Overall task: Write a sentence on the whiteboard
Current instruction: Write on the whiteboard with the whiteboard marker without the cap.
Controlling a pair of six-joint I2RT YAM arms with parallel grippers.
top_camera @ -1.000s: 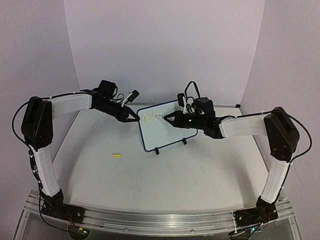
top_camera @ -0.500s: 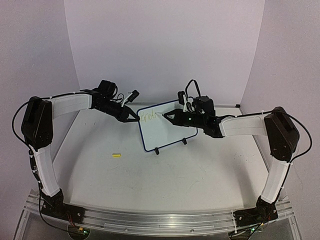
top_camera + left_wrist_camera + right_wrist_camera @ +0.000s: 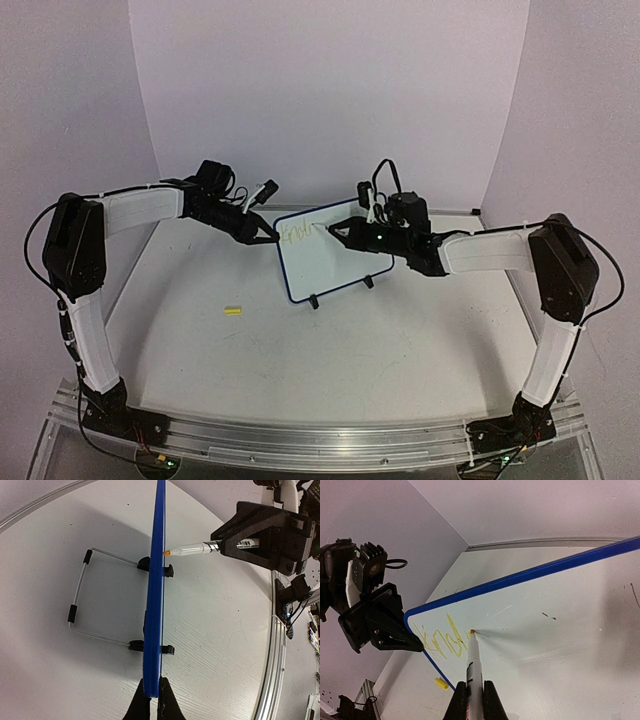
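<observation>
The whiteboard (image 3: 322, 268) stands tilted on its wire stand (image 3: 79, 611) mid-table, blue rim edge-on (image 3: 155, 600) in the left wrist view. My left gripper (image 3: 271, 239) (image 3: 151, 701) is shut on the board's upper left rim. My right gripper (image 3: 338, 234) (image 3: 474, 696) is shut on a white marker (image 3: 473, 661) (image 3: 193, 549), its orange tip touching the board face. The sentence (image 3: 440, 641) is a few yellow strokes in the board's top left corner (image 3: 296, 235), just left of the tip.
A yellow marker cap (image 3: 233, 311) (image 3: 440, 682) lies on the table left of the board. Two black clip feet (image 3: 168, 571) hold the board's lower edge. Walls close in the back and both sides; an aluminium rail (image 3: 300, 440) runs along the near edge.
The right gripper has nudged the marker tip slightly up across the board next to the yellow strokes. The left gripper and the board have stayed put.
</observation>
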